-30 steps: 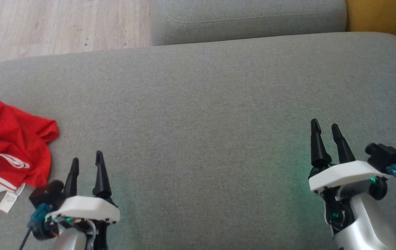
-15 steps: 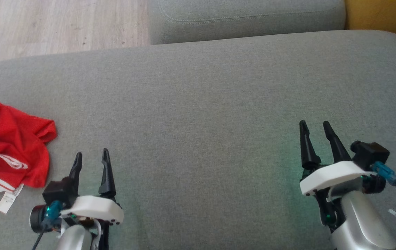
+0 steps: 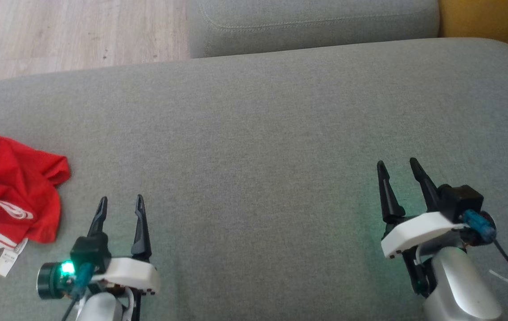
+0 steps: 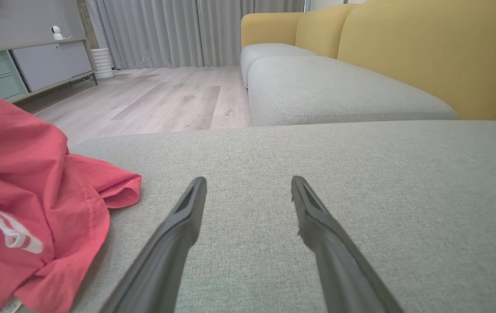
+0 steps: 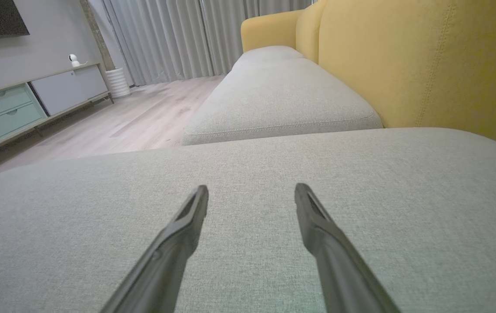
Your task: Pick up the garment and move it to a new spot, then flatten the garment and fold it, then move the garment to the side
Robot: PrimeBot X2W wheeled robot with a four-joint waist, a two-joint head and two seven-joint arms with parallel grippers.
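Head view: your left gripper and right gripper stood with jaws apart and empty above the grey cushion; the crumpled red garment lay at its left edge.

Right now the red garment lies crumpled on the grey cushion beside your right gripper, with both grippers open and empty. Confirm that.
Not quite: the red garment lies beside the left gripper, not the right gripper, as the head view shows. It is crumpled on the grey cushion, with both grippers open and empty.
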